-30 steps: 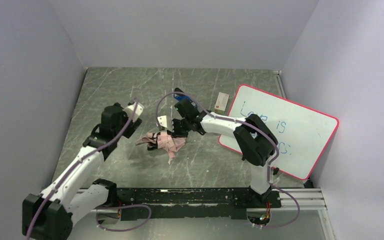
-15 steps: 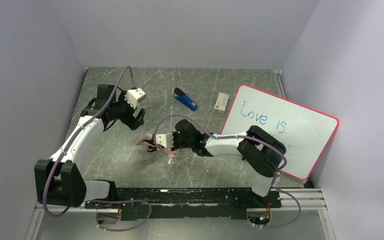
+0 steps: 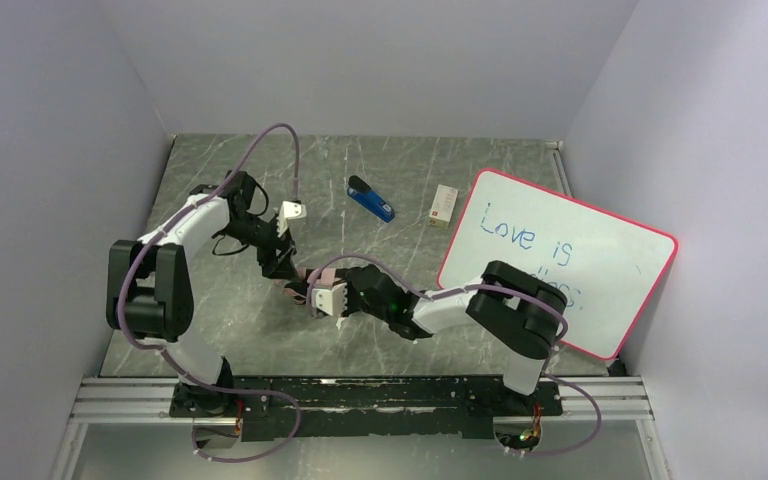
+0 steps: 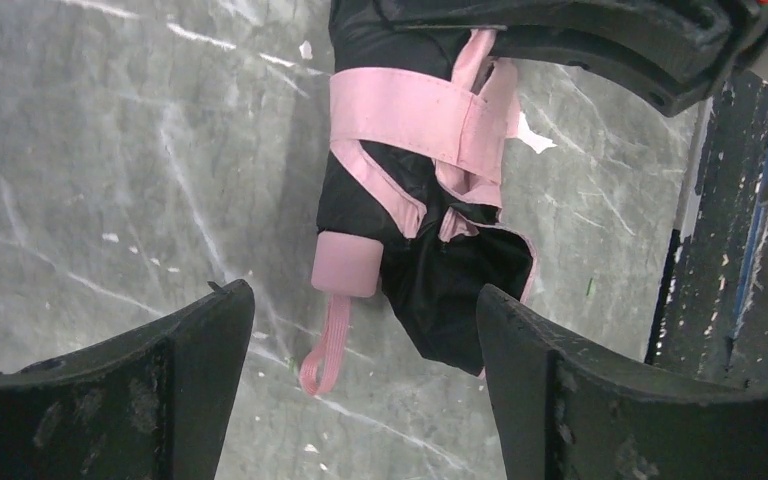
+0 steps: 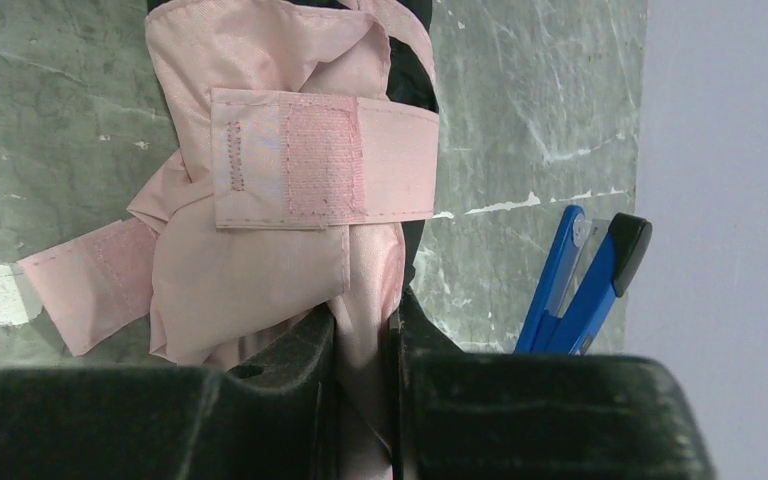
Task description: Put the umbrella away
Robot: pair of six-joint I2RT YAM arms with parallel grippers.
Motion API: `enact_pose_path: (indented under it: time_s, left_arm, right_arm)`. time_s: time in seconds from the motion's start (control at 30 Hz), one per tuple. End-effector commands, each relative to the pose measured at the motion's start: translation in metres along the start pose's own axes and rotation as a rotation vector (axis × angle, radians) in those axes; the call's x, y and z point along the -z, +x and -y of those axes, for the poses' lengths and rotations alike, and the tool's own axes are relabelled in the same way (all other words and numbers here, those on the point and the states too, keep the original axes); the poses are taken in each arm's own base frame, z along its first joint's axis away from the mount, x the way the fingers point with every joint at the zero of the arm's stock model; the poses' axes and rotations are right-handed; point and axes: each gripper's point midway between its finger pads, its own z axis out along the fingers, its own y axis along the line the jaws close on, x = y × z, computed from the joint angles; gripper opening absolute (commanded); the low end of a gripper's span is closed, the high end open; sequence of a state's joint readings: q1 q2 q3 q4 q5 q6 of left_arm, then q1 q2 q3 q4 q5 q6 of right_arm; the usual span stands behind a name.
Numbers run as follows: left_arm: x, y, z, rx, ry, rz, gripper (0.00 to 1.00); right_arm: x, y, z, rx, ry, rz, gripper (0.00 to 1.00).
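The umbrella (image 3: 303, 283) lies folded on the grey table, left of centre. In the left wrist view its black fabric (image 4: 440, 270) is bound by a pink strap (image 4: 410, 110), with the pink handle (image 4: 348, 263) and its loop pointing toward me. My left gripper (image 3: 282, 262) (image 4: 360, 296) hangs open over that handle end, one finger on each side, touching nothing. From the right, my right gripper (image 3: 322, 297) (image 5: 365, 322) is shut on a fold of the umbrella's pale pink fabric (image 5: 250, 260). A velcro tab (image 5: 320, 160) lies across that fabric.
A blue-and-black stapler (image 3: 371, 200) (image 5: 580, 280) lies behind the umbrella. A small white box (image 3: 445, 205) sits to its right. A pink-framed whiteboard (image 3: 560, 260) leans at the right side. Grey walls close in the table on three sides.
My left arm swung in from the back left and now hangs over the umbrella's handle end. My right gripper stayed almost in place, still pinching the fabric.
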State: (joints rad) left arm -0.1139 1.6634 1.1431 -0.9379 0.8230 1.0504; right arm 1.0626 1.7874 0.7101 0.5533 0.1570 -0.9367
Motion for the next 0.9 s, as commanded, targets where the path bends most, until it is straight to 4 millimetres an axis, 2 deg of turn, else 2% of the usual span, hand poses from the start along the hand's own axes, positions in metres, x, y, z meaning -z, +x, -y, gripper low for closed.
enact_pose_path:
  time_s: [0.0, 0.2, 0.4, 0.67, 0.87]
  left_arm:
    - [0.001, -0.031, 0.008, -0.202, 0.06, 0.113, 0.86]
    - [-0.028, -0.03, 0.001, -0.318, -0.005, 0.01, 0.91]
    - [-0.046, -0.021, 0.003, -0.307, 0.068, -0.032, 0.93]
    - [-0.064, 0.009, 0.002, -0.266, 0.117, -0.103, 0.92]
    - [-0.077, 0.014, 0.001, -0.243, 0.126, -0.128, 0.85]
  right_arm:
    - [0.016, 0.062, -0.074, 0.041, -0.218, -0.207, 0.05]
    - [0.015, 0.059, -0.073, 0.048, -0.213, -0.202, 0.05]
    - [0.014, 0.057, -0.073, 0.051, -0.217, -0.201, 0.05]
    - [0.015, 0.058, -0.073, 0.051, -0.215, -0.207, 0.05]
    - [0.016, 0.059, -0.075, 0.045, -0.213, -0.211, 0.05]
